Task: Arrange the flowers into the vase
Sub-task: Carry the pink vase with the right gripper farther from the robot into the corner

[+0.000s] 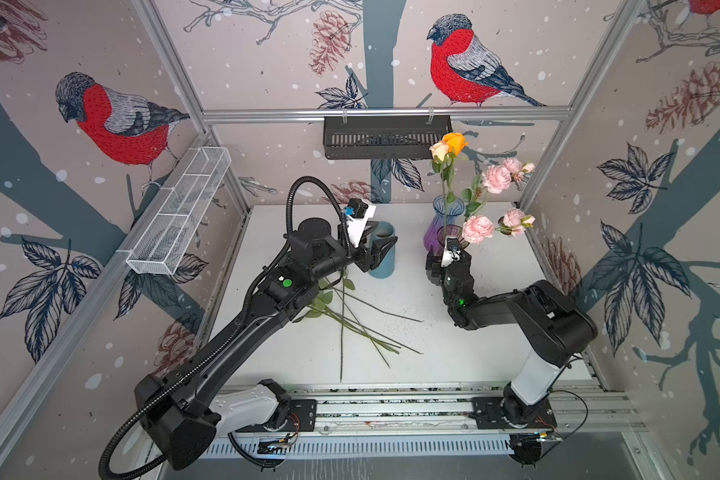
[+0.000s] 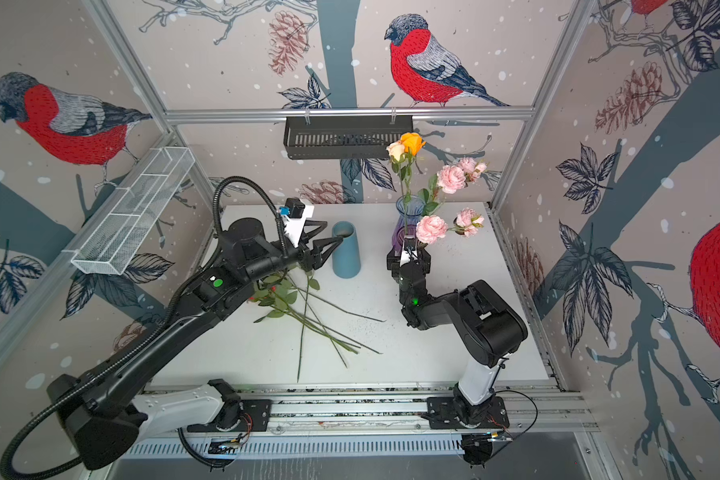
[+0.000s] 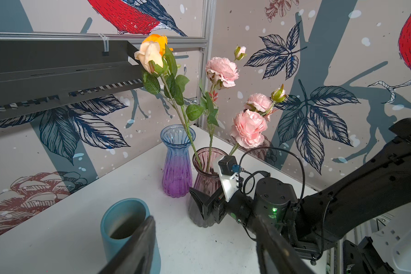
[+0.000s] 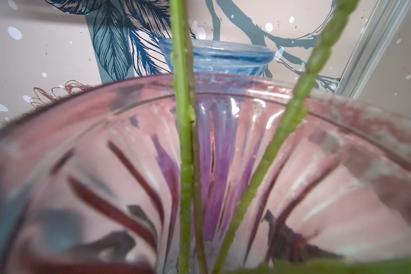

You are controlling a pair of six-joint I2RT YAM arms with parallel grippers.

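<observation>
The white counter (image 1: 454, 357) bears loose flowers (image 1: 321, 305), their heads hidden under the left arm. The left jaws are spread beside a teal cup (image 1: 387, 264). The right jaws are at the pink vase (image 3: 204, 185); their grip cannot be told.

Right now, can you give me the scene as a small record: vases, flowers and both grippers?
vases: pink glass vase, blue-purple vase, teal vase, all upright
in the pink glass vase: orange rose, cream rose, pink sprays
on the table: loose flowers, lying flat
left gripper: open, empty, near the teal vase
right gripper: at the pink glass vase; grip unclear
</observation>
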